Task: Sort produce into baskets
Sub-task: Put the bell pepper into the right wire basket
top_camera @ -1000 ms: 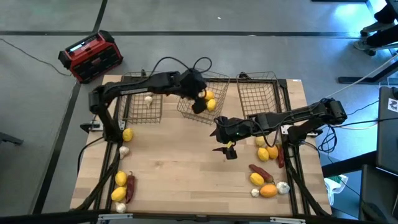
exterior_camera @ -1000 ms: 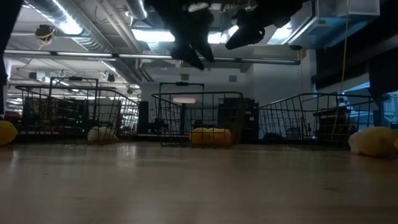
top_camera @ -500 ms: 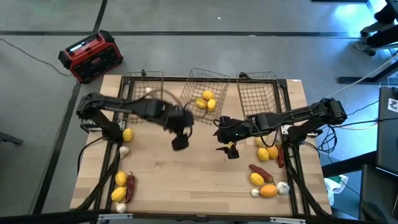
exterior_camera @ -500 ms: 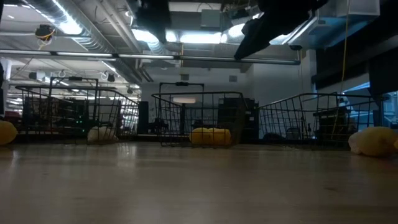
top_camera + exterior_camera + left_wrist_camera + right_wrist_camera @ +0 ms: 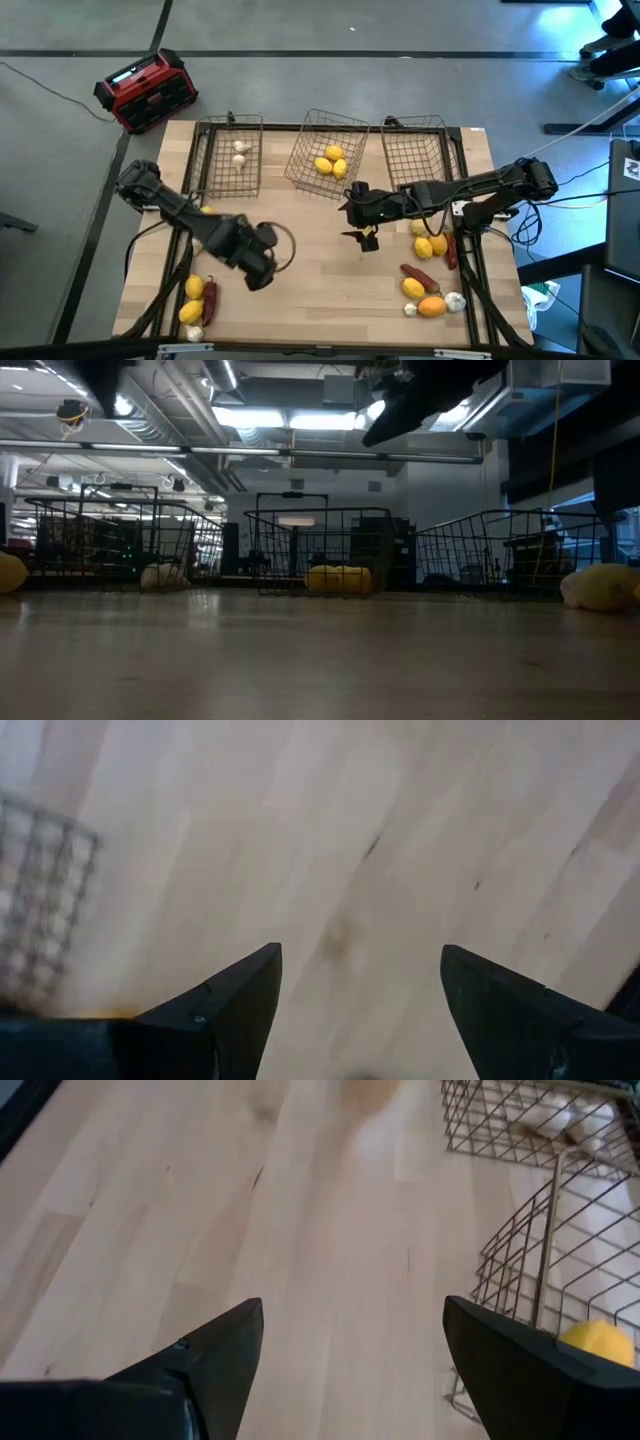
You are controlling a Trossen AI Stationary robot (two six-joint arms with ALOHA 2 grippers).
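Observation:
Three wire baskets stand along the far edge. The left basket (image 5: 230, 160) holds white bulbs (image 5: 240, 152), the middle basket (image 5: 322, 158) holds lemons (image 5: 330, 160), and the right basket (image 5: 415, 152) shows nothing inside. Loose produce lies on the wood: lemons, a dark red piece and white bulbs at the near left (image 5: 195, 298), and lemons, orange, red and white pieces at the near right (image 5: 428, 280). My left gripper (image 5: 258, 276) hangs open over bare wood, right of the near-left pile. My right gripper (image 5: 362, 238) hangs open mid-table, near the middle basket.
A red-and-black box (image 5: 146, 90) sits on the floor beyond the far left corner. A lemon (image 5: 205, 215) and a white bulb (image 5: 198, 242) lie by the left edge. Bare wood (image 5: 320, 280) stretches between the two piles.
My left gripper has swung from over the middle basket toward the table's near left, staying open and ending over bare wood beside the near-left pile. My right gripper has kept its place.

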